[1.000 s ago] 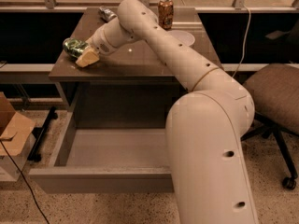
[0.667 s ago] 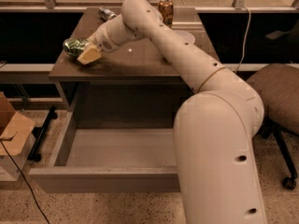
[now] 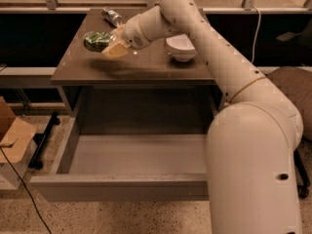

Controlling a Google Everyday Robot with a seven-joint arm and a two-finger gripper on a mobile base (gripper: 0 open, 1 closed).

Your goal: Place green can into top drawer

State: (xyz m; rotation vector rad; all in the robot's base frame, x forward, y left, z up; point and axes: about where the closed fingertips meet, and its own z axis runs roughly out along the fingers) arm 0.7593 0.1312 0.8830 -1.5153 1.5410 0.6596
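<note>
The green can [image 3: 96, 40] has a mottled green body and is held on its side, lifted a little above the dark table top [image 3: 83, 69] near its left part. My gripper [image 3: 113, 44] is shut on the green can, its tan fingers [image 3: 116, 50] gripping the can's right end. The top drawer [image 3: 117, 184] is pulled wide open below the table top, with a smooth grey inside and nothing in it. My white arm reaches from the lower right across the table.
A white bowl [image 3: 180, 48] sits on the table's right part. A silver-grey can [image 3: 112, 16] lies at the table's back edge. A cardboard box [image 3: 12, 135] and a cable are on the floor at left. A chair [image 3: 295, 91] stands at right.
The gripper has lifted the green can off the table top and carried it slightly right. The view now shows the bowl and silver can; the brown-orange can is hidden.
</note>
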